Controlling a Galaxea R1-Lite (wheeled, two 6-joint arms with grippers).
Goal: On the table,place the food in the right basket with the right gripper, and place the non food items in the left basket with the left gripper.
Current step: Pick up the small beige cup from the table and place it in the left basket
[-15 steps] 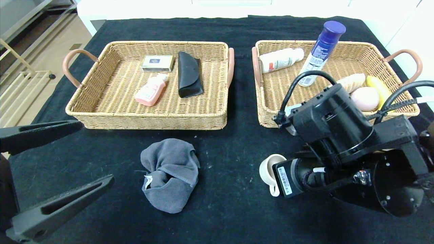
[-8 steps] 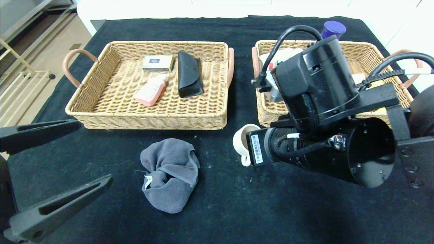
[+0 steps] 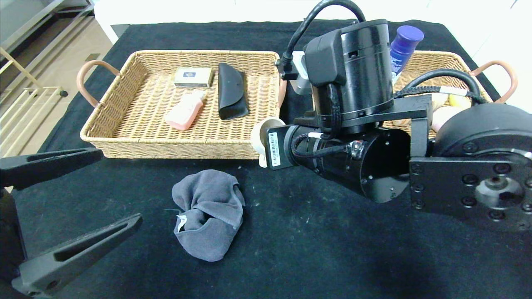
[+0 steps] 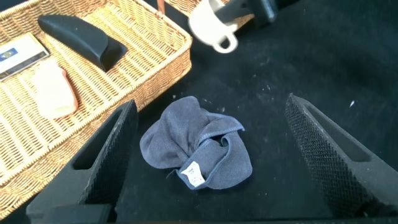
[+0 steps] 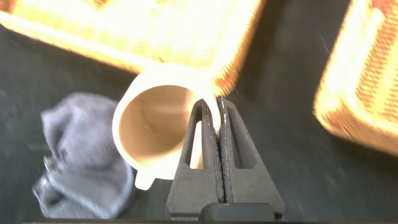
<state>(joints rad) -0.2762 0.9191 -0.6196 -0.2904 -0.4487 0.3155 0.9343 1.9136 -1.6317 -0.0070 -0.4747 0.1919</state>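
A black-covered table (image 3: 291, 257) is seen bearing two wicker baskets. The left basket (image 3: 124, 141) is fully visible and holds a black glasses case (image 3: 231, 91), a pink bottle (image 3: 185, 110) and a small box (image 3: 193, 77). The right basket (image 3: 453, 62) is largely hidden behind the right arm; only its far rim, a handle, a blue-capped bottle (image 3: 405, 39) and slivers of pale and yellow food items can be made out. A crumpled grey cloth (image 3: 209, 214) lies on the table in front of the left basket. The right gripper (image 5: 217, 115) is clenched on the rim of a cream mug (image 5: 155, 127), one finger inside and one outside, and the mug (image 3: 262, 135) is held in the air at the near right corner of the left basket, mostly concealed by the wrist in the head view. The left gripper (image 4: 211, 162) is held spread wide to the left of the cloth, grasping nothing, its fingers cut off at the frame edges.
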